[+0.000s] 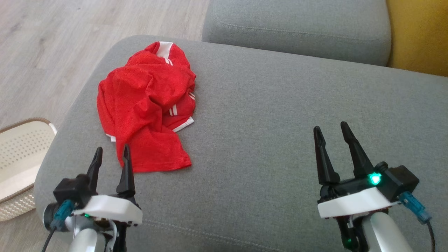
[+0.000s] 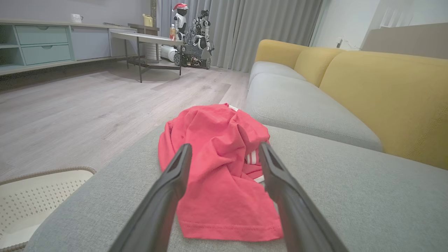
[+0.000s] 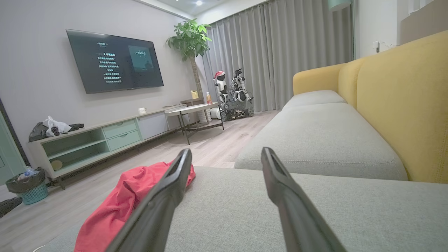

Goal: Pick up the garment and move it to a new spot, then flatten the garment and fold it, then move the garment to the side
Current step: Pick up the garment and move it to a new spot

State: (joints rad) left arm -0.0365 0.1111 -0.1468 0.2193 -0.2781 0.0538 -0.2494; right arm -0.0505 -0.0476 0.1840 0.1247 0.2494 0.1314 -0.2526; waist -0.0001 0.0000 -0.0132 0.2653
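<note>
- Garment: a red shirt with white stripes and white trim, crumpled in a heap, not flattened or folded.
- It lies on the grey sofa seat, towards the left side of the seat and near its rounded edge, with one flap of hem spread out towards me.
- My left gripper sits low at the near end of that heap, its two dark fingers spread apart with nothing between them.
- In the left wrist view the red cloth lies just past my fingertips and shows in the gap between them; I cannot tell whether either tip touches the hem.
- My right gripper hangs over bare grey fabric well to the right of the shirt, fingers also spread wide and holding nothing.
- A cream basket with a perforated wall and woven rim stands on the wooden floor beside the left end of the seat.
- A second grey cushion lies beyond the seat, and the yellow backrest runs along the right.
- Across the room my right wrist view shows a wall television, a potted plant, grey curtains and another robot parked by a low table.
</note>
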